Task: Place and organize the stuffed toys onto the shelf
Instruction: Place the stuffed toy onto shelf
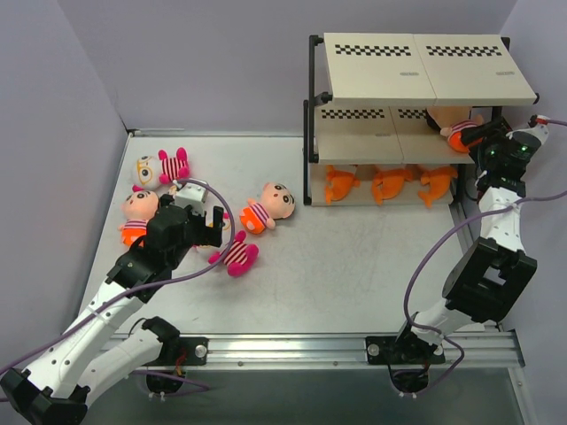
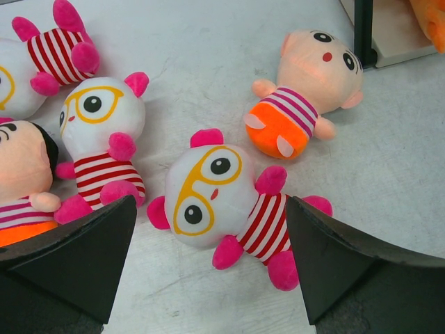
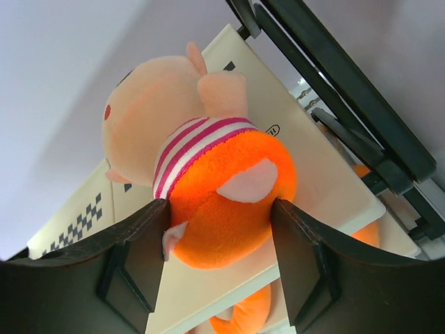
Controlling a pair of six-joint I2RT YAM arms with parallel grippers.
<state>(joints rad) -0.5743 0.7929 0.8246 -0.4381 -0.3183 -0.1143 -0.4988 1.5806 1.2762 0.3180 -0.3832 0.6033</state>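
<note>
The shelf (image 1: 416,66) stands at the back right, with three orange sharks (image 1: 390,184) on its bottom board. My right gripper (image 1: 474,135) is at the right end of the middle board, shut on the orange body of a peach-headed striped doll (image 3: 222,202), which rests on that board (image 3: 327,174). My left gripper (image 2: 212,278) is open high over a glasses toy (image 2: 215,202) that lies on the table between its fingers (image 2: 334,264). Two more glasses toys (image 2: 97,132) (image 2: 42,62) and two peach dolls (image 2: 306,90) (image 2: 21,181) lie nearby.
The shelf's black front left leg (image 2: 361,31) stands just beyond the right-hand peach doll. The shelf's top board (image 1: 461,80) holds nothing. Grey walls close the table on the left and at the back.
</note>
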